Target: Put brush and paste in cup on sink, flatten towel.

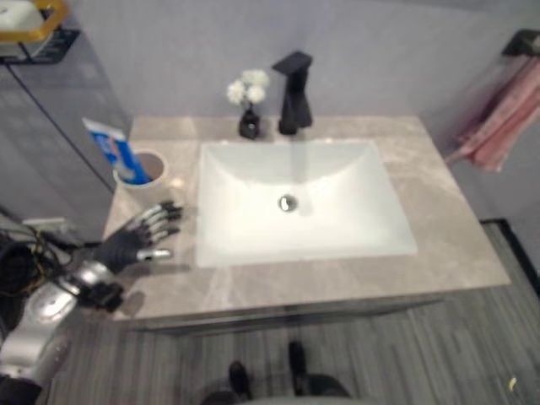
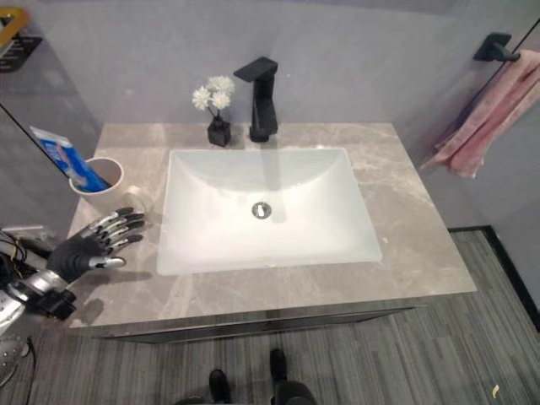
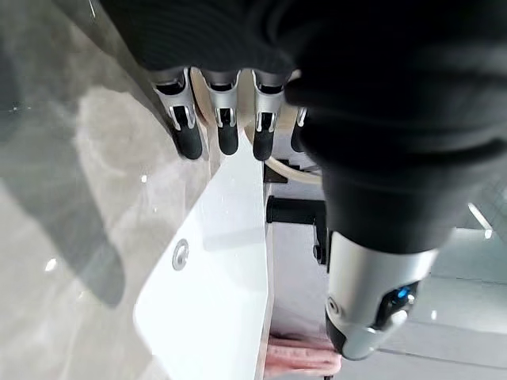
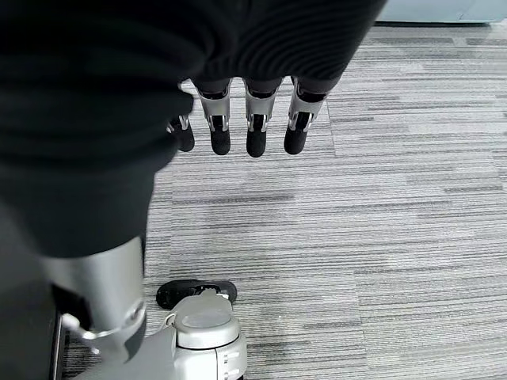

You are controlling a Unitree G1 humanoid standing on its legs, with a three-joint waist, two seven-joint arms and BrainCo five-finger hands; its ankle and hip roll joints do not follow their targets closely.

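Paste [image 2: 66, 159] in cup [image 2: 99, 182]; left hand [image 2: 84, 246] open, empty.

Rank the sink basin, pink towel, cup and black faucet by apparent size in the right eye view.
1. Sink basin
2. Pink towel
3. Black faucet and cup: they look too close in size to rank.

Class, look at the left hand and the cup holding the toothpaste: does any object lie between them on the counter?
Nothing visible does. The left hand rests open on the counter, and the cup with the toothpaste stands just beyond its fingers, bare marble between.
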